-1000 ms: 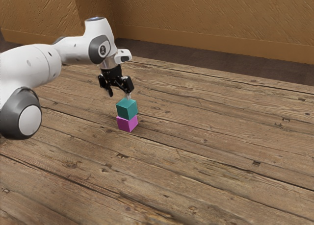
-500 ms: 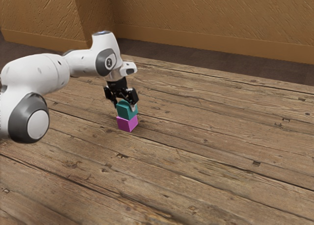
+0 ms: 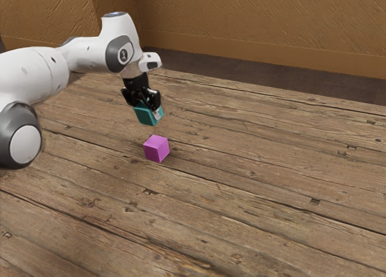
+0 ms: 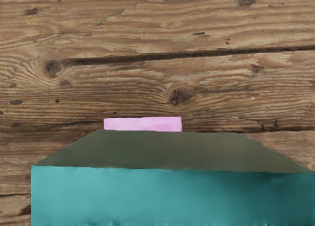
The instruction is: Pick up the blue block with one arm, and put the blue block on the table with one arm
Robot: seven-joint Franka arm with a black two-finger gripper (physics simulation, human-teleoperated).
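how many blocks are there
2. The blue block is in the gripper, held above the table; the pink block sits on the table below it.

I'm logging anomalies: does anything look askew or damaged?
The teal cube in the black pincer looks slightly tilted compared with the magenta cube standing flat on the wooden table. I see no spill or damage.

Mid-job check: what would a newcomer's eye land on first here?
The blue-green block, held in my black pincer, clear of the wooden table. Then the magenta block, resting on the table, and my big white arm, reaching in from the exterior view's left.
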